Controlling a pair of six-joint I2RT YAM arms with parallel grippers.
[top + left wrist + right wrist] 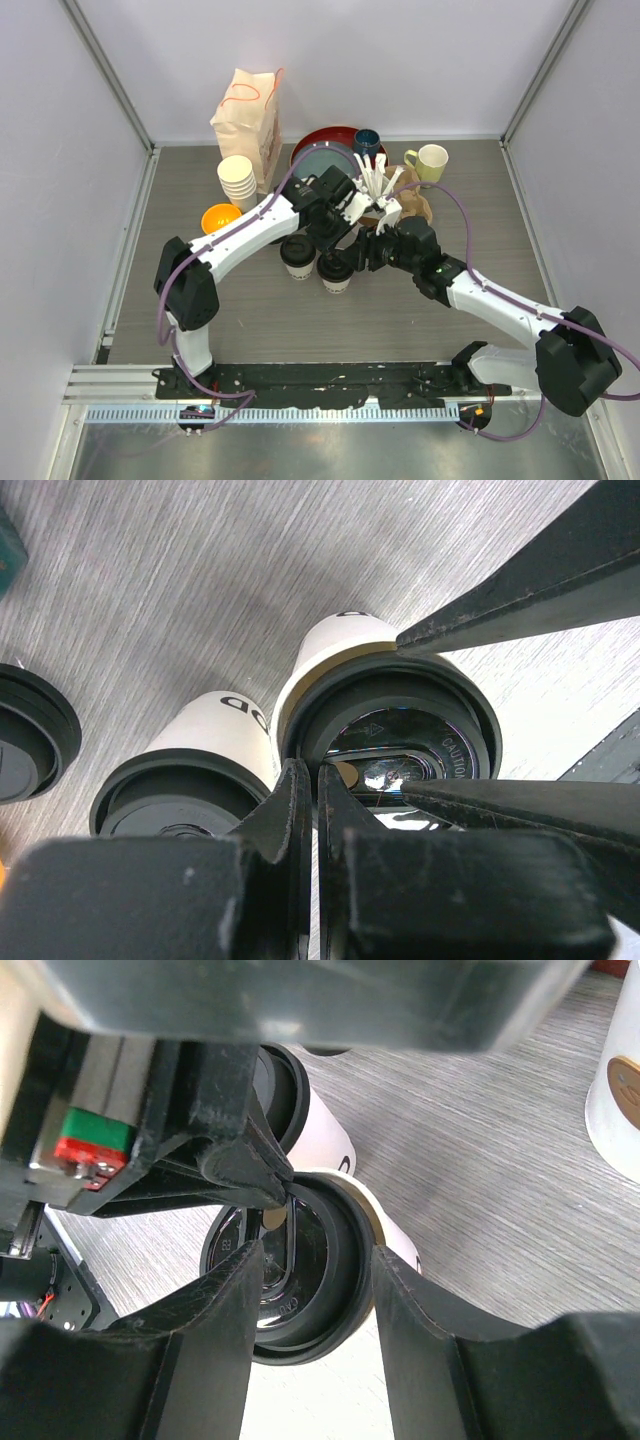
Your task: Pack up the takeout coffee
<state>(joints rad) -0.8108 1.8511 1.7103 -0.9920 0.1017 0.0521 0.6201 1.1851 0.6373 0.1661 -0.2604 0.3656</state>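
Two cups side by side mid-table (250,320), upright, lids on: left cup (297,258), right cup (335,272). Left gripper (315,775) is clenched, tips together, on top of the right cup's lid. Right gripper (318,1252) is at the same lid, one finger over its top, the other at its rim; can't tell if it's clamping.

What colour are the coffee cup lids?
Black, round plastic sip lids on cream-white paper cups; clearest in the left wrist view.

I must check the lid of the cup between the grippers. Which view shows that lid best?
Left wrist: the lid top and its print are plain. Right wrist: fingers cover part. Top: small and partly hidden.
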